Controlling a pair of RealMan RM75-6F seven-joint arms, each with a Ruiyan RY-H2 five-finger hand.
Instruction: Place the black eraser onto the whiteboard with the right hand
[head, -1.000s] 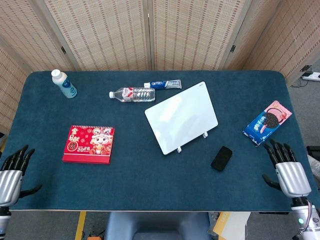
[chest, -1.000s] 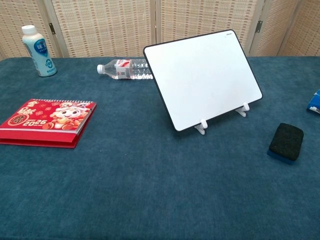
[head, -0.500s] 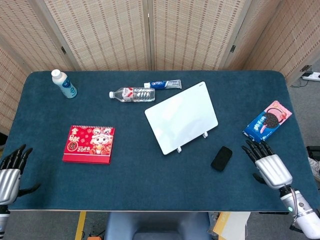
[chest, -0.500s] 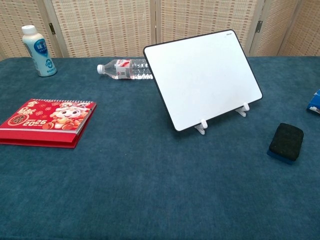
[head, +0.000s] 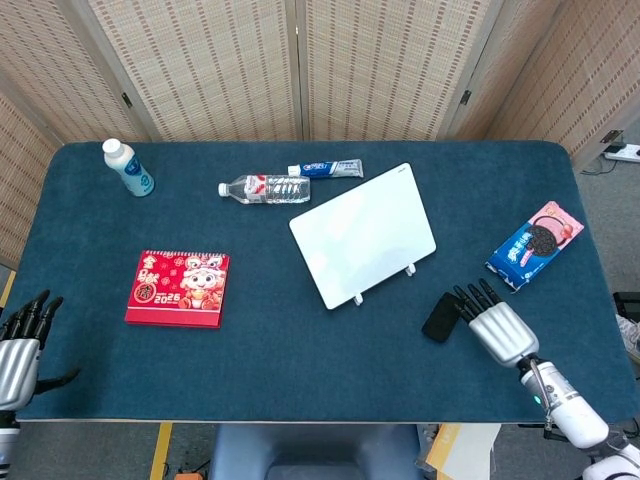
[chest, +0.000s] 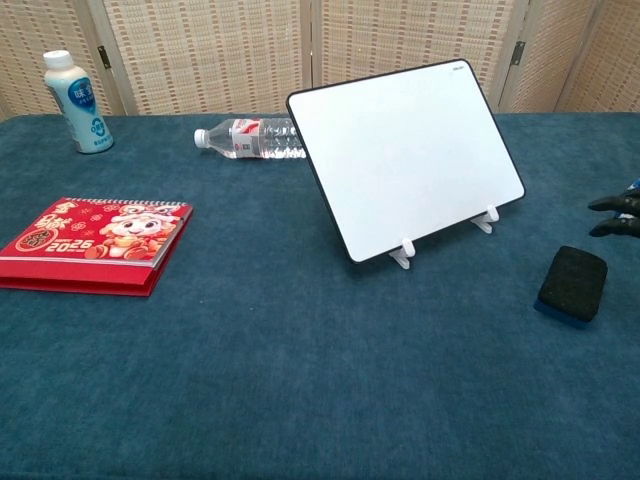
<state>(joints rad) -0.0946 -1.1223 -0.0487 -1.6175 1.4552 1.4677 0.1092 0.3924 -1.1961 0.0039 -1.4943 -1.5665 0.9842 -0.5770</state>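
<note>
Two hands: our right hand is open, empty, just beside the eraser; our left hand is open too.

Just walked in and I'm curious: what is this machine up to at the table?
The right robot hand, fingers spread, holds nothing and is beside the black eraser, which lies flat on the table near the propped-up whiteboard. It is meant to put the eraser onto that board. The left robot hand rests idle at the table's near edge.
</note>
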